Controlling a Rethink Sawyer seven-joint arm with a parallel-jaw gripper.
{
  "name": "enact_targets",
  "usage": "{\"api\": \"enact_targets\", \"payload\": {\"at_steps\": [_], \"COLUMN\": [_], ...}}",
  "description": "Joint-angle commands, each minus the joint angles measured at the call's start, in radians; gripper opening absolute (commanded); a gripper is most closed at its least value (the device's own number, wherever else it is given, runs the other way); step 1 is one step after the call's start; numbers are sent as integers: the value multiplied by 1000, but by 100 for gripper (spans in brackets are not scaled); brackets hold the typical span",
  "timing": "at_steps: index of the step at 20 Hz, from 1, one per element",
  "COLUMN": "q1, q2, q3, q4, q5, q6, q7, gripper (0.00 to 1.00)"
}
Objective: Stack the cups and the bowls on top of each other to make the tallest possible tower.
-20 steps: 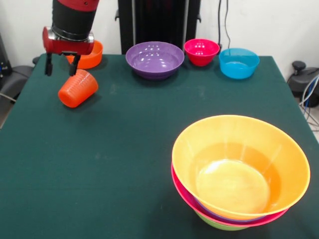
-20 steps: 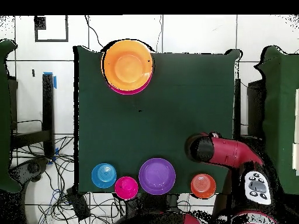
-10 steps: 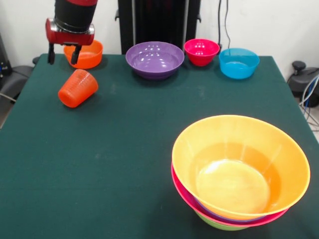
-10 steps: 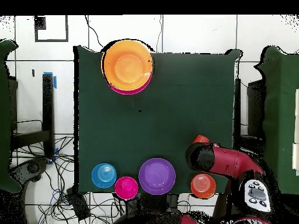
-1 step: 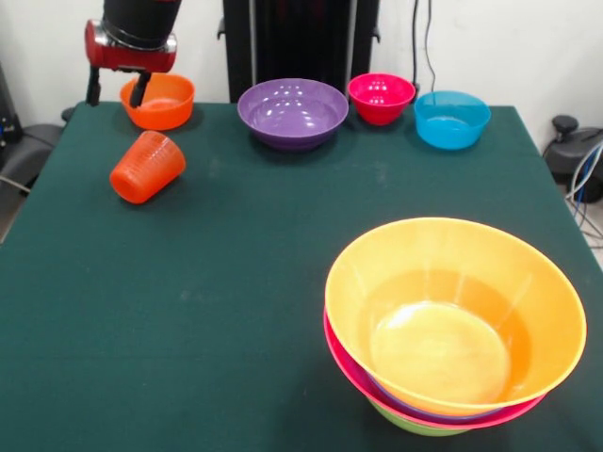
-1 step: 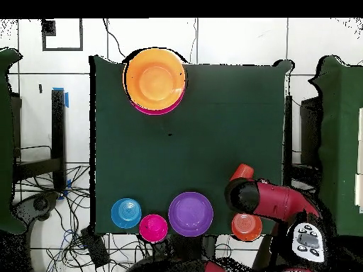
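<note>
The orange-red cup lies on its side at the table's left, its mouth facing up and to the right; it also peeks out beside the arm as the cup. My gripper hangs open and empty above and behind it, beside the small orange bowl. The tower stands front right: a large orange bowl on top, pink and purple rims under it, green lowest. From above the tower shows orange with a pink rim. The purple bowl, magenta-red bowl and blue bowl line the far edge.
From above, the arm covers the gripper and partly overlaps the small orange bowl. The purple bowl, magenta-red bowl and blue bowl sit in a row along the table's bottom edge.
My gripper has lifted away from the cup and drawn back toward the small orange bowl. The cup stays lying where it was.
</note>
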Motion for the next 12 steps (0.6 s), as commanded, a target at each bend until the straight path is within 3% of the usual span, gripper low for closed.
{"api": "enact_targets", "payload": {"at_steps": [1, 12], "q1": [29, 41], "q2": [47, 75], "q3": [31, 18], "q4": [32, 71], "q5": [28, 60], "q6": [53, 57], "q7": [212, 233], "gripper": [100, 100]}}
